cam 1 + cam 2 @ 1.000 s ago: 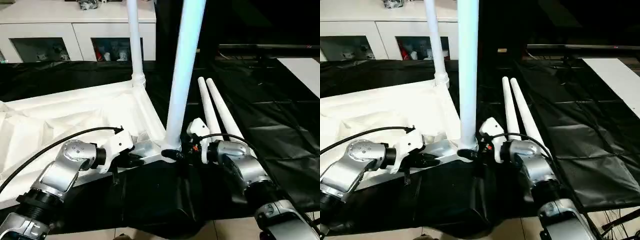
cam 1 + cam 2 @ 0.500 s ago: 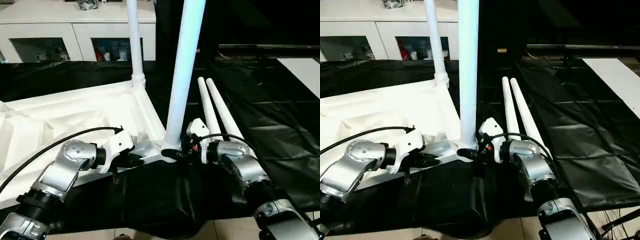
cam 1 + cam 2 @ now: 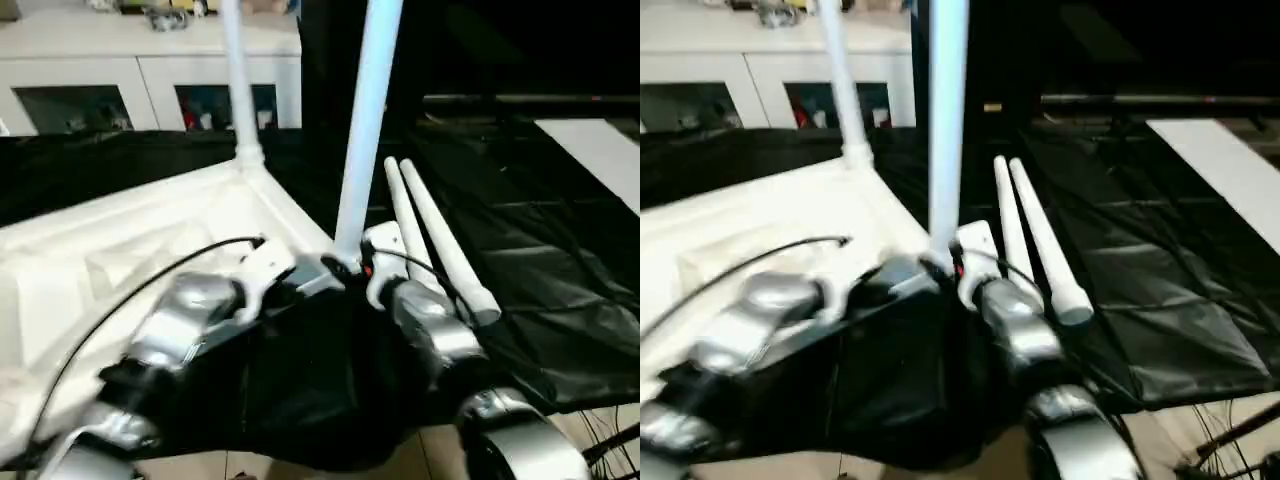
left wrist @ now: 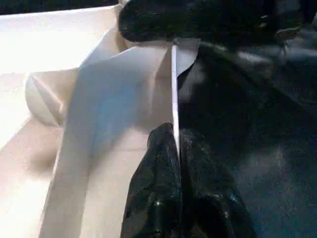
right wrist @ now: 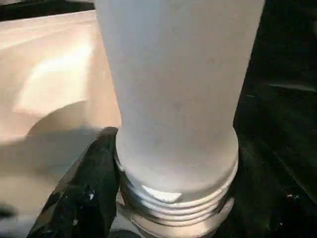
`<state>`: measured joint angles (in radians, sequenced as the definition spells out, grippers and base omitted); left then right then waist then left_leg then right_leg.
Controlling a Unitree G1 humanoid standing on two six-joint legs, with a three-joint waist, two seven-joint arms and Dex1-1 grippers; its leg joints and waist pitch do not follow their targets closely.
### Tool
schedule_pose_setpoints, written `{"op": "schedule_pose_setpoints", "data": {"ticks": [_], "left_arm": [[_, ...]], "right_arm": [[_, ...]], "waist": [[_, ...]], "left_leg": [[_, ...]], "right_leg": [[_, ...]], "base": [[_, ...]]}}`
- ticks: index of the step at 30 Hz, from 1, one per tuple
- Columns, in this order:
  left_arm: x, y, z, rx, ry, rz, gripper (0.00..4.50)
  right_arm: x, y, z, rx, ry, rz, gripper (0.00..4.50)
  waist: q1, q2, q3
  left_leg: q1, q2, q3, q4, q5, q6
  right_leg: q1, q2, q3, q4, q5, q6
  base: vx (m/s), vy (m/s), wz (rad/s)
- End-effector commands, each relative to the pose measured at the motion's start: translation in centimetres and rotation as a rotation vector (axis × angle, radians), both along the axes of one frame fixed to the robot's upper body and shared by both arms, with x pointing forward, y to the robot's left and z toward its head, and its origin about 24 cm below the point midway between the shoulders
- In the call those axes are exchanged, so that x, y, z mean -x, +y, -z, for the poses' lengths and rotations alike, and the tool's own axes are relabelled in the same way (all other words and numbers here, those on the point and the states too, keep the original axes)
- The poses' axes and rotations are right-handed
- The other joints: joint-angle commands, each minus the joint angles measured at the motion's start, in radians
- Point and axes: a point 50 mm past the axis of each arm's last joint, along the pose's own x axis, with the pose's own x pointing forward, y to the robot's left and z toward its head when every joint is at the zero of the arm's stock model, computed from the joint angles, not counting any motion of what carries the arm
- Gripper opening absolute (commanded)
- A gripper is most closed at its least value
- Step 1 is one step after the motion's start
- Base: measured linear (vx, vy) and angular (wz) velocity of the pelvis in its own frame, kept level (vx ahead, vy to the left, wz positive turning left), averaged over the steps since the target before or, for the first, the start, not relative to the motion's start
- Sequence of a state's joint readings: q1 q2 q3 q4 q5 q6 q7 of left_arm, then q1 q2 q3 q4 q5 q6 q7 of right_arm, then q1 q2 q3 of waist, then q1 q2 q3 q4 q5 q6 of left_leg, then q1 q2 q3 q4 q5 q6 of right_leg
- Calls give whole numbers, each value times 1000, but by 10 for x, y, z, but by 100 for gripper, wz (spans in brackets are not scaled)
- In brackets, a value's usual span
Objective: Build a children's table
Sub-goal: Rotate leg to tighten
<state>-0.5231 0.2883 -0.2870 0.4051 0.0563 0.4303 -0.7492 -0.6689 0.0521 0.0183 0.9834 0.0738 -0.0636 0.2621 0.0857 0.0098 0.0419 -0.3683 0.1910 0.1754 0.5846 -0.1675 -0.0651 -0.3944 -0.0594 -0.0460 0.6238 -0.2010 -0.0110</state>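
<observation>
White plastic everywhere from the head cameras: the tabletop (image 3: 150, 230) lies upside down on black sheeting (image 3: 560, 250), one leg (image 3: 240, 90) standing at its far corner, another leg (image 3: 365, 130) upright at the near corner, two spare legs (image 3: 430, 235) just beside.

At the left wrist, the left gripper (image 4: 177, 148) pinches the thin raised rim (image 4: 173, 89), jaws together on it.

At the right wrist, the right gripper's finger (image 5: 84, 193) hugs the near leg's threaded base (image 5: 173, 198), jaws spread around it. Light, stiff, smooth plastic, I'd judge; gripping low by the threads seems best.

A white cabinet (image 3: 150, 85) with glass doors stands behind black sheeting (image 3: 560, 250) covering the work table.
</observation>
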Motion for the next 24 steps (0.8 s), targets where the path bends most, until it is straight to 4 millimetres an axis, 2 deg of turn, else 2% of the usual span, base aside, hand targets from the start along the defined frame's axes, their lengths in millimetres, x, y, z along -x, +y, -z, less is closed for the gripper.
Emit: {"op": "schedule_pose_setpoints", "data": {"ticks": [1,2,4,5,8,10,12,14,16,20,23,24], "left_arm": [[-1,-16,9,-54,13,-24,0],[-2,-18,9,-63,11,-27,0],[-3,-21,8,-65,6,-27,0],[-4,-21,8,-63,5,-28,0],[-4,-20,8,-67,1,-27,0],[-3,-17,9,-74,-2,-20,0],[-1,-12,10,-83,0,-14,0],[0,-8,10,-85,1,-12,0],[1,-4,10,-88,-1,-5,0],[5,4,7,-72,-3,18,0],[10,13,1,-45,5,41,0],[12,17,1,-42,9,51,0]], "right_arm": [[6,18,12,-36,96,61,273],[6,21,11,-32,92,58,273],[7,27,10,-19,85,47,273],[7,30,10,-17,84,34,273],[8,35,8,-89,90,-8,273],[8,34,6,-122,80,-13,329],[6,32,2,-130,40,-32,345],[5,29,-1,-121,11,-47,378],[3,25,-3,-107,-16,-62,386],[2,13,-9,-65,-83,-106,426],[4,-1,-12,-42,-107,-218,440],[5,-6,-12,-13,-113,-263,440]], "waist": [[-8,3,-44],[-6,4,-43],[-4,4,-43],[-4,0,-45],[-6,3,-43],[-6,5,-43],[-8,6,-44],[-8,7,-44],[-7,4,-46],[-5,4,-49],[-3,0,-52],[-1,2,-54]], "left_leg": [[25,33,-25,-80,-416,-48],[31,32,-25,-79,-437,-50],[26,33,-27,-82,-441,-44],[25,34,-27,-85,-437,-41],[25,35,-27,-88,-456,-40],[27,36,-28,-90,-464,-42],[23,35,-29,-90,-472,-39],[19,35,-30,-92,-459,-36],[17,35,-27,-91,-430,-32],[13,36,-19,-88,-362,-15],[9,37,-17,-86,-331,-3],[7,38,-15,-84,-303,5]], "right_leg": [[11,-84,42,-114,-506,-108],[6,-82,40,-117,-511,-105],[11,-85,41,-118,-500,-102],[12,-84,39,-116,-484,-105],[13,-83,39,-118,-468,-111],[11,-84,40,-118,-465,-112],[15,-85,40,-117,-456,-116],[18,-86,40,-116,-449,-118],[20,-87,42,-114,-428,-125],[23,-81,44,-107,-344,-151],[28,-80,44,-101,-313,-162],[31,-79,45,-97,-268,-169]], "base": [[0,0,0],[0,0,0],[0,0,0],[0,0,0],[0,0,0],[0,0,0],[0,0,0],[0,0,0],[0,0,0],[0,0,0],[0,0,0],[52,-13,0]]}}
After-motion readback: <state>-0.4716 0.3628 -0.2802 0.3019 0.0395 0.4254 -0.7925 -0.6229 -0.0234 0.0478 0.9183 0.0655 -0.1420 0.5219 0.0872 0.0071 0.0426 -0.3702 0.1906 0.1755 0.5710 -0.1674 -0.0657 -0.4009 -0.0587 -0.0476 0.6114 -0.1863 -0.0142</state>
